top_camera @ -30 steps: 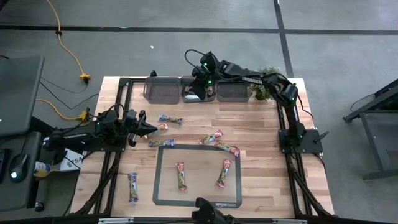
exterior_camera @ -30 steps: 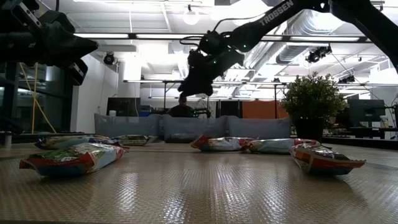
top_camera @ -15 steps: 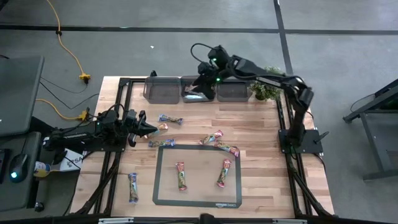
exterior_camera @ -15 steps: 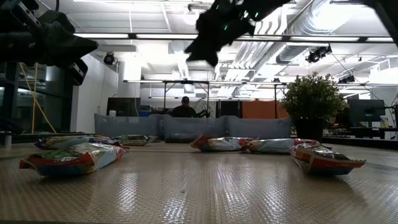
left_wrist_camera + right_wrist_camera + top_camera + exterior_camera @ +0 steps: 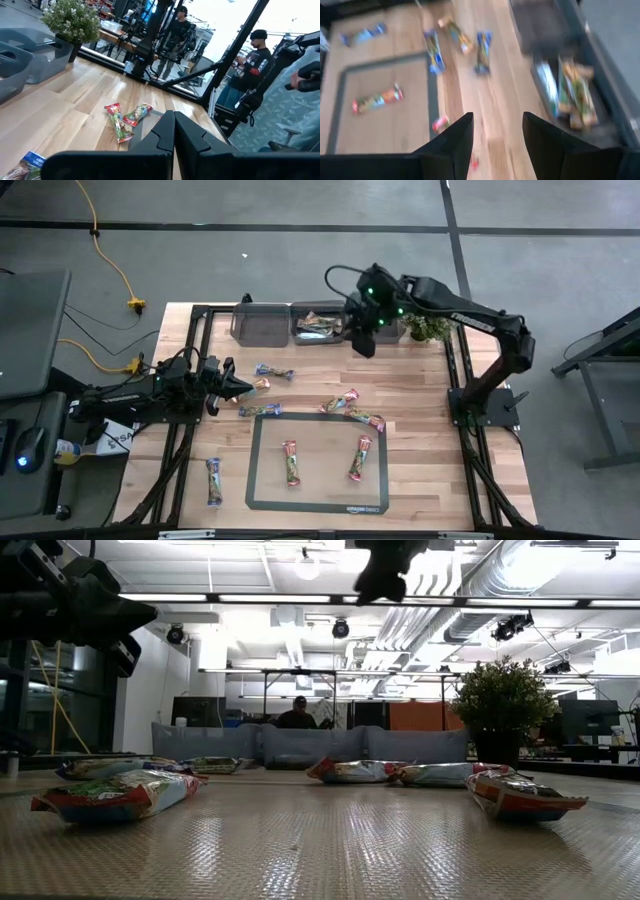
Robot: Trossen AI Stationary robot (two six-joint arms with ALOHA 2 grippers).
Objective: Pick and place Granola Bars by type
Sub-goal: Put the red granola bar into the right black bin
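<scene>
Eight granola bars lie loose on the wooden table (image 5: pixel 420 440). Nearest the front edge, one bar (image 5: pixel 213 480) rests towards the front left corner, off the dark-framed mat (image 5: pixel 250 470). Two red bars (image 5: pixel 290 461) (image 5: pixel 361 457) lie on that mat, apart from each other. Just past the mat's far edge sit a blue bar (image 5: pixel 259 411) and a touching pair (image 5: pixel 352 408). Farther on, another blue bar (image 5: pixel 273 372) and one more bar lie near the left gripper (image 5: pixel 243 386), which hovers by the left edge with its jaws pressed together, holding nothing. Along the far edge stand three grey bins; the middle bin (image 5: pixel 318 333) holds several bars (image 5: pixel 320 323), the left bin (image 5: pixel 260 322) looks empty. The right gripper (image 5: pixel 362 345) hangs above the table just in front of the bins, jaws apart and empty. A potted plant (image 5: pixel 424 326) stands at the far right corner.
</scene>
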